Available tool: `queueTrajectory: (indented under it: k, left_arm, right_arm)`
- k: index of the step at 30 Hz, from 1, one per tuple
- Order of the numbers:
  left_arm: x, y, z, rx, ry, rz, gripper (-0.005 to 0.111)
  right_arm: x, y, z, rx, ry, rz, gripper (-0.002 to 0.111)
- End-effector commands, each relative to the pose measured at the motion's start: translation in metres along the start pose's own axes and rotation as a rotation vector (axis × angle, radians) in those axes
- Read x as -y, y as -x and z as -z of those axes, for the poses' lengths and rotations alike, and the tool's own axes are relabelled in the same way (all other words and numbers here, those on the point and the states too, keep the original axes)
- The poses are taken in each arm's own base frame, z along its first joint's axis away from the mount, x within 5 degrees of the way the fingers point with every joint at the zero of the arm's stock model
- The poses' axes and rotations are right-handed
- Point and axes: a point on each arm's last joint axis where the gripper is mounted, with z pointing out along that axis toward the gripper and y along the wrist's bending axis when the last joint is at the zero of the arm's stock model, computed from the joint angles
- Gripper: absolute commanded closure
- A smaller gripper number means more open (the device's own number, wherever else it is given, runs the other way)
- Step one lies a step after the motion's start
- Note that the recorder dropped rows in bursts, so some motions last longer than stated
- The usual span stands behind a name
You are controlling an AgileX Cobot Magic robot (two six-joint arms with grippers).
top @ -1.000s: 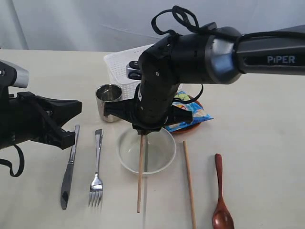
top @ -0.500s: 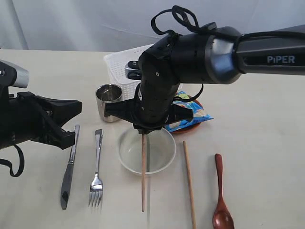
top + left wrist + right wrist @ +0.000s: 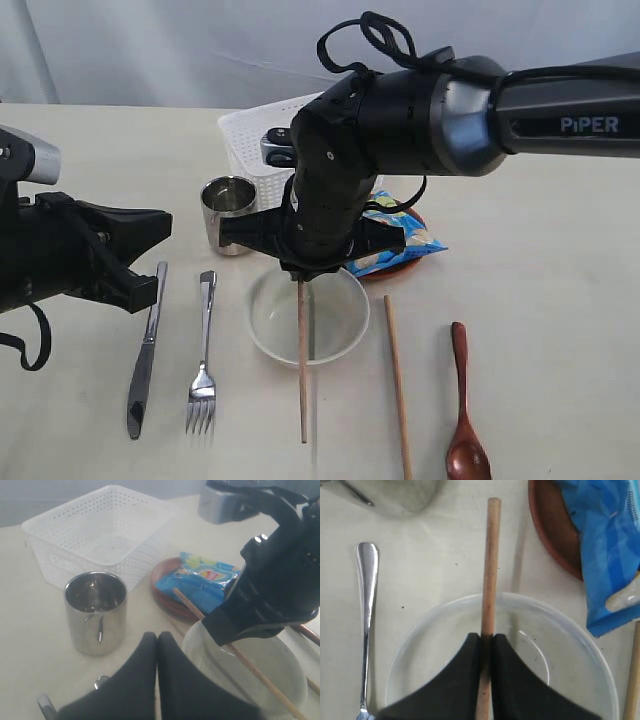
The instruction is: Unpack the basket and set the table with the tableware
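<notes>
Chopstick is clamped in the jaws of the right gripper, crossing over the bowl. Left gripper has its jaws pressed together, holding nothing. Plate carries the chips bag. Only the exterior view shows the chopstick's lower end over the tabletop.

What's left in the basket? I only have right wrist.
Observer: Nothing that I can see. In the left wrist view the basket looks empty.
Operator: Where's the near end of the stick I'm holding?
Observer: The held chopstick crosses the bowl, and its tip is out past the bowl's near rim.
Operator: Is the spoon out?
Observer: Yes. The spoon lies to the right of the other chopstick.
</notes>
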Motion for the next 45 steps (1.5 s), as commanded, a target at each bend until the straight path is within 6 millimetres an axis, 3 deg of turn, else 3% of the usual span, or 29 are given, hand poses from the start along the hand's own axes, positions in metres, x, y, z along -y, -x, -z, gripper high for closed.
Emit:
queueTrajectory:
  k: [1,14,16,22,26,30,36,38,40,45]
  left_arm:
    - [0.000,0.000,0.001,0.006,0.005,0.002,0.107]
    - [0.000,0.000,0.001,0.006,0.005,0.002,0.107]
    - [0.000,0.000,0.001,0.006,0.005,0.002,0.107]
    - [0.000,0.000,0.001,0.006,0.005,0.002,0.107]
    - [0.000,0.000,0.001,0.006,0.005,0.002,0.107]
    - [0.000,0.000,0.001,0.006,0.005,0.002,0.107]
    - [0.000,0.000,0.001,0.006,0.005,0.002,0.107]
    - [0.000,0.000,0.001,0.006,0.005,0.002,0.107]
    - [0.000,0.000,0.001,0.006,0.005,0.002,0.107]
    - [0.000,0.000,0.001,0.006,0.005,0.002,0.107]
  right_arm:
    - [-0.001,0.001,0.001,0.007,-0.001,0.016,0.108]
    - [-0.001,0.001,0.001,0.006,0.000,0.013,0.108]
    - [-0.001,0.001,0.001,0.005,0.001,0.006,0.102]
    - [-0.001,0.001,0.001,0.002,0.000,-0.016,0.066]
    - [-0.001,0.001,0.003,0.008,0.003,-0.023,0.065]
    - [0.000,0.004,0.026,0.046,0.018,-0.007,0.065]
    - [0.037,-0.005,0.083,0.063,-0.234,0.054,0.065]
    - [0.053,-0.016,0.091,0.079,-0.282,0.045,0.065]
    - [0.064,-0.030,0.092,0.103,-0.260,0.040,0.065]
    - [0.083,-0.066,0.063,0.073,-0.136,-0.010,0.065]
